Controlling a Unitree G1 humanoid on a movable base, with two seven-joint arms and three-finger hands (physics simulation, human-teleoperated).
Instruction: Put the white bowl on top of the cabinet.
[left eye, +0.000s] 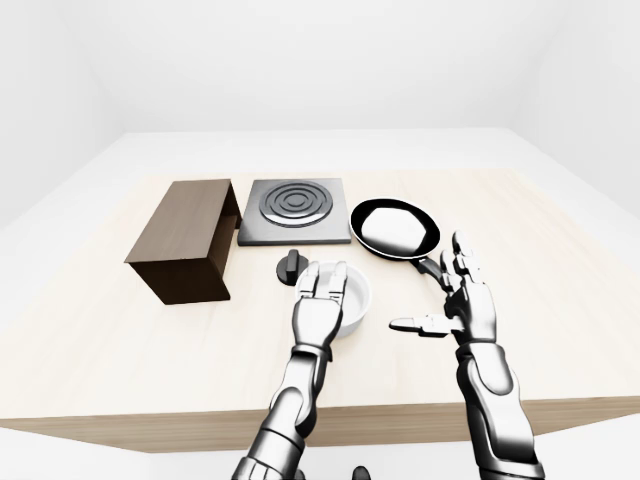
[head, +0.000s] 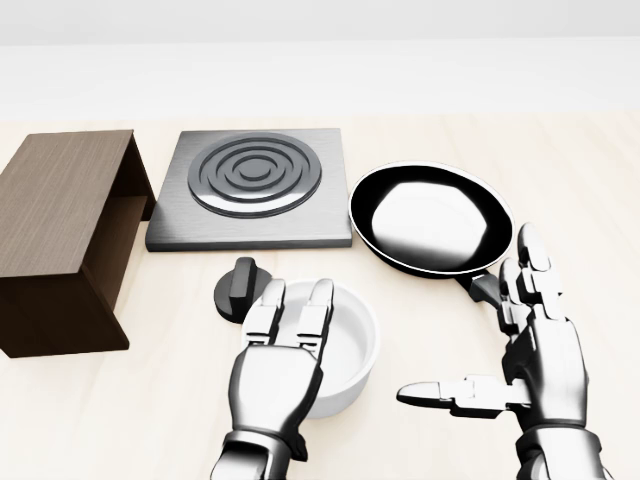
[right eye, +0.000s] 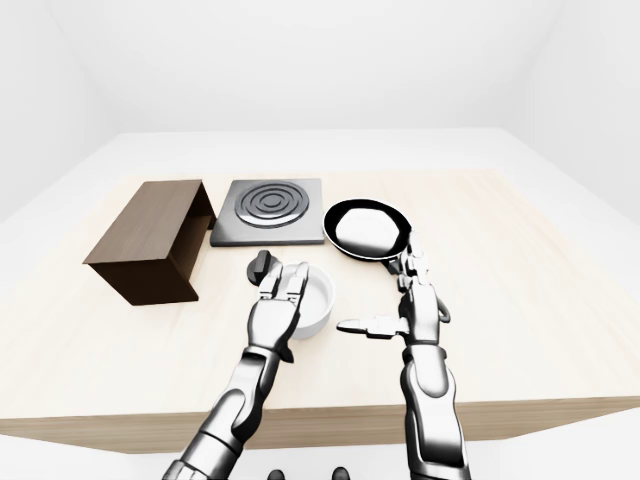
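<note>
The white bowl (head: 352, 345) stands on the wooden table, below the hotplate in the head view. My left hand (head: 295, 305) lies over the bowl's left rim with its fingers stretched flat; its thumb is hidden. My right hand (head: 470, 320) is open to the right of the bowl and apart from it, thumb pointing left toward it. The dark brown cabinet (head: 60, 220) is a box open on its right side, at the left of the view, well left of the bowl.
A grey hotplate (head: 250, 185) with dark rings sits above the bowl. A black frying pan (head: 430, 215) lies to its right, handle by my right hand. A black knob (head: 240, 285) lies just left of the bowl. The table's near edge (left eye: 150, 420) runs below.
</note>
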